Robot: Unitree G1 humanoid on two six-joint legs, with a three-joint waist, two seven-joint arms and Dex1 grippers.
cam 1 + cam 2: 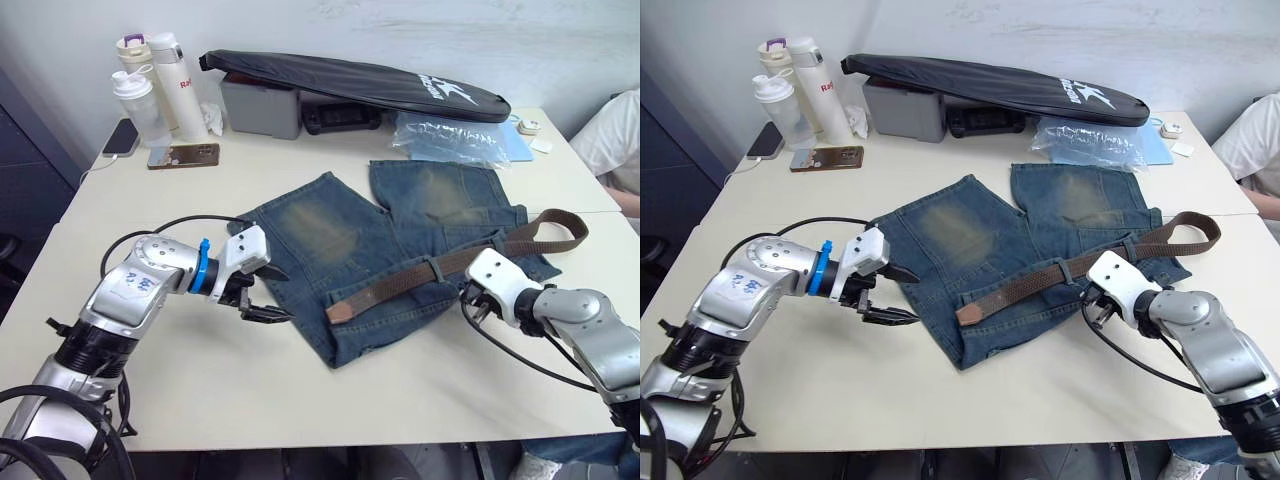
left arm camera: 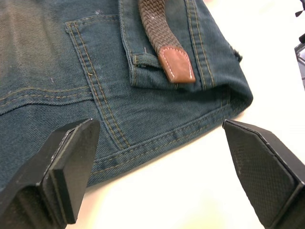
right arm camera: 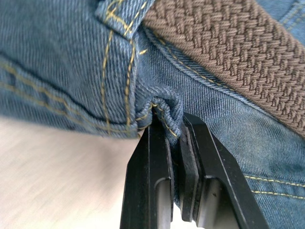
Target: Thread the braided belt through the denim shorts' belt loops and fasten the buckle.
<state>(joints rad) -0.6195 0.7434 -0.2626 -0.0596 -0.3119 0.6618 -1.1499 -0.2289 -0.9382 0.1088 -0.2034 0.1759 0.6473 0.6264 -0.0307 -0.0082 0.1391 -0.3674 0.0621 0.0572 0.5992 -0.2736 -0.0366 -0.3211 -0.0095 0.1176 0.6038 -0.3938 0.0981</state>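
Observation:
The denim shorts [image 1: 330, 235] lie flat mid-table, waistband toward me. The braided belt [image 1: 400, 282] runs along the waistband, passes under one of the belt loops [image 1: 436, 268], and its far part curls in an arc [image 1: 556, 230] off the shorts' right side. Its tan tip [image 2: 176, 64] rests beside another loop [image 2: 144, 59]. I cannot make out the buckle. My left gripper [image 1: 270, 293] is open, just left of the shorts' near corner and level with the tan tip. My right gripper [image 3: 170, 143] is shut on a fold of the waistband's edge, just below the belt.
Along the far edge stand bottles [image 1: 150, 85], a phone [image 1: 184, 155], a grey box [image 1: 262, 108], a long black bag [image 1: 360, 85] and a plastic bag [image 1: 448, 138]. A person's sleeve [image 1: 618, 135] is at the right edge. Black cables trail from both wrists.

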